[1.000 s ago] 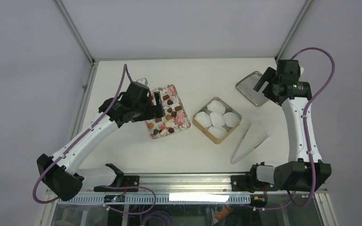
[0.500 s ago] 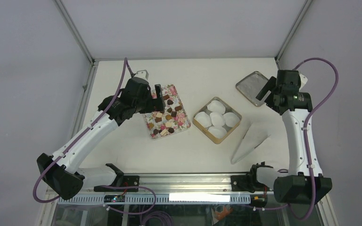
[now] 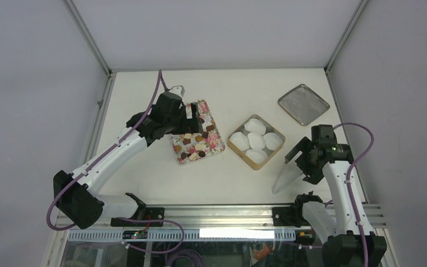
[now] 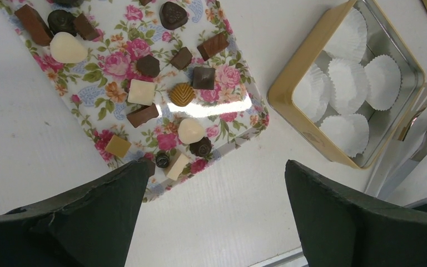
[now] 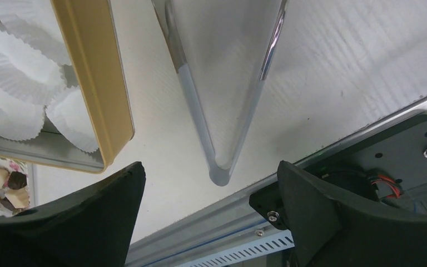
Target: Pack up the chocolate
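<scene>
The chocolate (image 3: 195, 139) lies as several small dark, tan and cream pieces on a pink floral tray (image 3: 216, 146). In the left wrist view the pieces (image 4: 182, 94) are spread over the tray (image 4: 114, 65). My left gripper (image 3: 192, 118) is open and empty above the tray's far left part; its jaws (image 4: 214, 165) frame bare table past the tray's edge. My right gripper (image 3: 297, 166) is open and empty above the metal tongs (image 3: 290, 169), whose closed end shows between its jaws (image 5: 209, 167). The tongs (image 5: 222, 83) lie flat on the table.
A gold square tin (image 3: 241, 152) holding several white paper cups (image 3: 256, 141) stands right of the tray; it also shows in both wrist views (image 4: 294, 92) (image 5: 97, 83). Its silver lid (image 3: 303, 104) lies at the back right. The metal front rail (image 5: 217, 222) runs just below the tongs.
My right arm has swung from the lid at the back right to the near right, over the tongs. My left gripper has shifted slightly farther back and right over the tray.
</scene>
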`<state>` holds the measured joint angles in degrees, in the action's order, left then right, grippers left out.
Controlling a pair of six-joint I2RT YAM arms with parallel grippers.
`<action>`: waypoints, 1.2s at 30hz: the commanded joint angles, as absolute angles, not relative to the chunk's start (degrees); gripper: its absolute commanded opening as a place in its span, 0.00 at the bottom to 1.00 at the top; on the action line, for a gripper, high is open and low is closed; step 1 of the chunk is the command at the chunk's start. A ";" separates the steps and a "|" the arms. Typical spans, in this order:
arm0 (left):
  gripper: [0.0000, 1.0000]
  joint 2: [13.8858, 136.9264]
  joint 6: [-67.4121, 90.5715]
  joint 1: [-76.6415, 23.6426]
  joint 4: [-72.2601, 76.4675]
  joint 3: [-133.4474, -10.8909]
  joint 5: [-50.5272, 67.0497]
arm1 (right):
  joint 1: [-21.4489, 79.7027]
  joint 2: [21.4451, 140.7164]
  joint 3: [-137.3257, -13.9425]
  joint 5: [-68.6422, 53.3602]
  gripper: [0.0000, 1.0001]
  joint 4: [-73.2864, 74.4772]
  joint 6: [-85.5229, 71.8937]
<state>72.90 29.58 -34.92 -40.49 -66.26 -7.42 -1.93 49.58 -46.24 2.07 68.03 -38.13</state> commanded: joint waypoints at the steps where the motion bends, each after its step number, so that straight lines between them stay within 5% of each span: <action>1: 0.99 73.27 30.14 -35.24 -36.43 -66.19 -4.83 | 1.80 49.73 -43.18 -0.72 0.93 65.11 -43.34; 11: 0.99 72.31 30.43 -35.24 -36.36 -64.24 -3.83 | 18.31 58.16 -39.50 13.88 0.95 61.83 -57.19; 21: 0.99 72.55 30.32 -35.24 -36.36 -63.36 -4.98 | 19.20 62.92 -34.72 16.98 0.82 52.27 -56.56; 27: 0.99 72.94 30.81 -35.24 -36.46 -63.44 -4.99 | 19.16 60.56 -31.06 17.08 0.62 47.16 -55.74; 36: 0.99 73.56 30.67 -35.24 -36.72 -63.90 -5.03 | 19.08 61.51 -30.83 17.98 0.49 46.29 -55.94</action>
<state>73.82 30.46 -34.89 -38.94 -62.96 -4.84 18.96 61.82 -30.81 15.22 48.69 -55.00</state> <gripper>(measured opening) 0.991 0.528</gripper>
